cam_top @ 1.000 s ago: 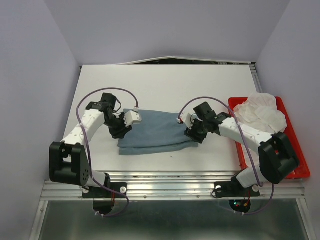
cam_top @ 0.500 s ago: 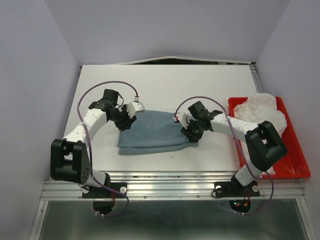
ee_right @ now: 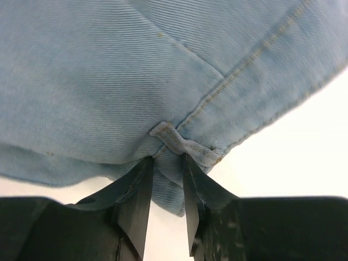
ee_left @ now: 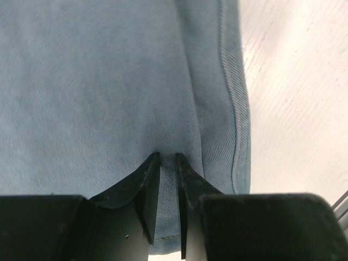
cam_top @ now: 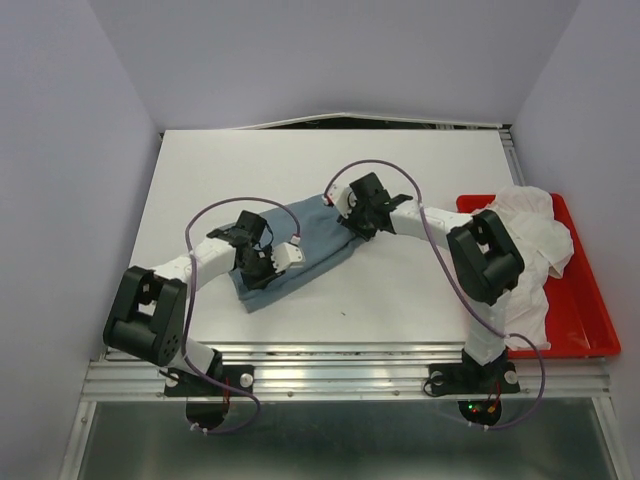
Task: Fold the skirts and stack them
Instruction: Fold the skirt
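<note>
Jaws on both arms stand nearly closed, only a sliver between the fingertips, each nipping a tuck of cloth. Left gripper (ee_left: 166,157) pinches a small pucker in the plain face of the denim skirt (cam_top: 318,236), just inside a stitched edge (ee_left: 237,109). Right gripper (ee_right: 167,160) bites a corner where a belt loop (ee_right: 173,138) meets a line of tan topstitching. Skirt lies slantwise at mid table (cam_top: 420,160), one end near-left under the left gripper, the other far-right under the right gripper. It looks already doubled, though the layers are hard to tell apart from above. Off to the right, well apart from it, sits a red tray (cam_top: 585,335) with a heap of white cloth (cam_top: 530,230) lying inside it. Judgement on the step: a fold, or a straightening drag, of the doubled skirt. To do it well, both ends should travel together at equal height and pace, cloth taut between the grips so no crease sets. Keep low so the under layers do not peel away, land edge on edge, and release only once the denim lies flat. Left grip looks shallow, perhaps top layer only, so it could slip or split the layers. Writing: none readable; no brand tag, label or print in any view, only stitching.
</note>
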Motion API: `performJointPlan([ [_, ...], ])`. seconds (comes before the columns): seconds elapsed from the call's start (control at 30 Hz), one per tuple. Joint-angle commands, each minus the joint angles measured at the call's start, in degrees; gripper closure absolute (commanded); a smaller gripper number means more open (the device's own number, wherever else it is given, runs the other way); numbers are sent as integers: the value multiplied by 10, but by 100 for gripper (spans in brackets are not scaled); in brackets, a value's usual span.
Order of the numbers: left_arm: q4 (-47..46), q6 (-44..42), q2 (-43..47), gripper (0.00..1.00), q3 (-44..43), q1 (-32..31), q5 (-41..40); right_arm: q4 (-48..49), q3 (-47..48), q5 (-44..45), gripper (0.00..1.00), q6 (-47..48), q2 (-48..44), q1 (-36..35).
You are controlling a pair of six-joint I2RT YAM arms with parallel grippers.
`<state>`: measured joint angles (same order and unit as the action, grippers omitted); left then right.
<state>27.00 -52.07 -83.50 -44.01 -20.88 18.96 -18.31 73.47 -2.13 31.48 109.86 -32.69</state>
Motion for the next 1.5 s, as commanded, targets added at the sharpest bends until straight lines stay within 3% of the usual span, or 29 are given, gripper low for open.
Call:
performJointPlan([
  [0.0,43,0,-10,73,9,-39,16,50,96,51,66,-73,48,16],
  [0.17,60,78,52,68,-37,-99,102,50,129,38,59,-181,19,67],
  [0.27,6,184,75,58,-86,-147,122,41,118,-25,56,-279,-19,127],
  [0.3,-9,184,75,58,-99,-147,126,41,118,-44,56,-294,-28,127],
  [0.43,-81,293,51,53,-178,-148,82,25,86,-100,62,-378,-51,147],
  [0.47,-98,341,28,53,-194,-149,64,24,70,-113,65,-416,-53,147],
  [0.57,-145,375,-37,58,-254,-151,-13,48,41,-163,74,-477,-47,147],
  [0.7,-151,355,-146,62,-339,-153,-73,118,-15,-212,73,-573,-28,147],
  [0.83,-140,319,-228,60,-409,-154,-79,142,-43,-197,63,-614,-11,147],
  [1.2,-149,312,-305,55,-448,-154,-70,180,-70,-221,60,-666,72,164],
  [1.47,-149,311,-307,51,-451,-155,-29,216,-96,-237,58,-682,73,175],
])
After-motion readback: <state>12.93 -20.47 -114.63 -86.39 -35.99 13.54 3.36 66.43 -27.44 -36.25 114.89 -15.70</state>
